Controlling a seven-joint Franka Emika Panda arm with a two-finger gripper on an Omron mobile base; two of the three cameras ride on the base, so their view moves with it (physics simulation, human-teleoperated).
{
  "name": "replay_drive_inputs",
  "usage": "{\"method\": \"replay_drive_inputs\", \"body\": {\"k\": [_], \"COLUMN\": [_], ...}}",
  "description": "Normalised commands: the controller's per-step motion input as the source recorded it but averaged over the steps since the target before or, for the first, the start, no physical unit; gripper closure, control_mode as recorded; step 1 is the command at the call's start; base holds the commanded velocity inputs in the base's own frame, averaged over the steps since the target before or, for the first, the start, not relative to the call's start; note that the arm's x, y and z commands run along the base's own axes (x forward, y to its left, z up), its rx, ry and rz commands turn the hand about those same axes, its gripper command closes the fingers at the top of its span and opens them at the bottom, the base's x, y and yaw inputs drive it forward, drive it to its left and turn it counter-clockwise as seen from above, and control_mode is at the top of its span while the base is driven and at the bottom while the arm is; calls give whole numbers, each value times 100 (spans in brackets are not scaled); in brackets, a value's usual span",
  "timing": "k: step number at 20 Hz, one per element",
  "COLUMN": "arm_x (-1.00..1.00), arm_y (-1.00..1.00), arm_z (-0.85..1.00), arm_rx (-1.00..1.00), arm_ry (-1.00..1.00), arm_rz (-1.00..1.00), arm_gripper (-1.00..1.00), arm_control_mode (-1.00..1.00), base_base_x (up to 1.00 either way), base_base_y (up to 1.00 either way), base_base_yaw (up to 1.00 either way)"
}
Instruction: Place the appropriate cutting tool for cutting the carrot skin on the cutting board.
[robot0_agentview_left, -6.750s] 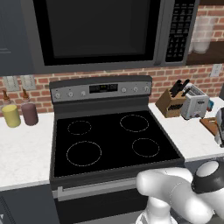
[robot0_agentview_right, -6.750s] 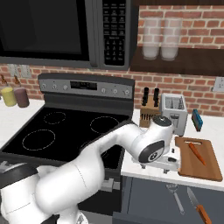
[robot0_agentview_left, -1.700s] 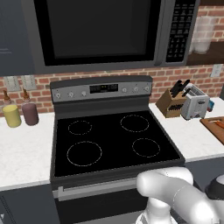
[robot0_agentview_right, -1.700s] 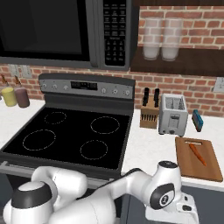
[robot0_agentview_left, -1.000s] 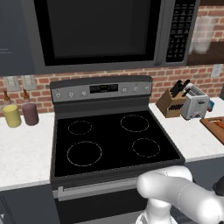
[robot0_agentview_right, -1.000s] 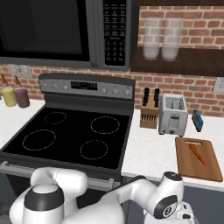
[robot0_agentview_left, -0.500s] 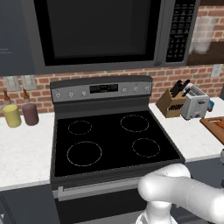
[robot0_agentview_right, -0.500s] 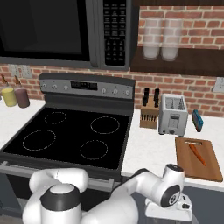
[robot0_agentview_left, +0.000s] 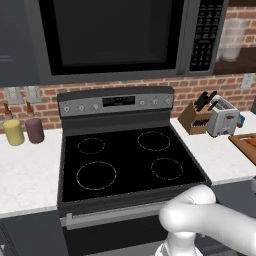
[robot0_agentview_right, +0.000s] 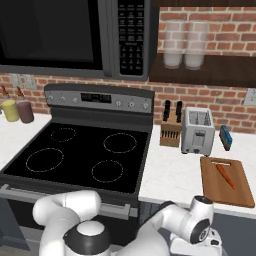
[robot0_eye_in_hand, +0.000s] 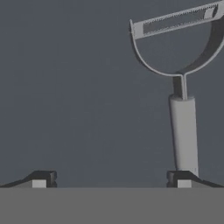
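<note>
Home kitchen, stove (robot0_agentview_left: 127, 160), microwave (robot0_agentview_left: 115, 37), toaster (robot0_agentview_right: 197, 131), brick backsplash (robot0_agentview_right: 210, 102)

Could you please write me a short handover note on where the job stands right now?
Tool: open, holding nothing, fingertips apart low in the hand view.
Peeler: lies on a flat grey surface just ahead of the tool, its handle by one fingertip, its blade end farther off. Not gripped.
Cutting board: on the counter right of the toaster, with the carrot lying on it.
Done: tool lowered close to the peeler.
Left: shift over the handle, close on it, lift, carry it to the board and set it down beside the carrot.
</note>
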Motion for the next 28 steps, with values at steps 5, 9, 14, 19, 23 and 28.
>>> {"method": "replay_drive_inputs", "body": {"k": [5, 9, 14, 19, 23, 28], "arm_x": [13, 4, 0, 2, 0, -17], "arm_y": [-22, -40, -43, -7, 0, -1], "arm_z": [-14, -9, -21, -33, -28, -30], "arm_rx": [0, 0, 0, 0, 0, 0], "arm_ry": [0, 0, 0, 0, 0, 0], "arm_rz": [0, 0, 0, 0, 0, 0], "arm_gripper": [-100, -100, -100, -100, -100, 100], "arm_control_mode": [-100, -100, -100, -100, -100, -100], "base_base_x": [0, 0, 0, 0, 0, 0], "base_base_y": [0, 0, 0, 0, 0, 0], "base_base_yaw": [0, 0, 0, 0, 0, 0]}}
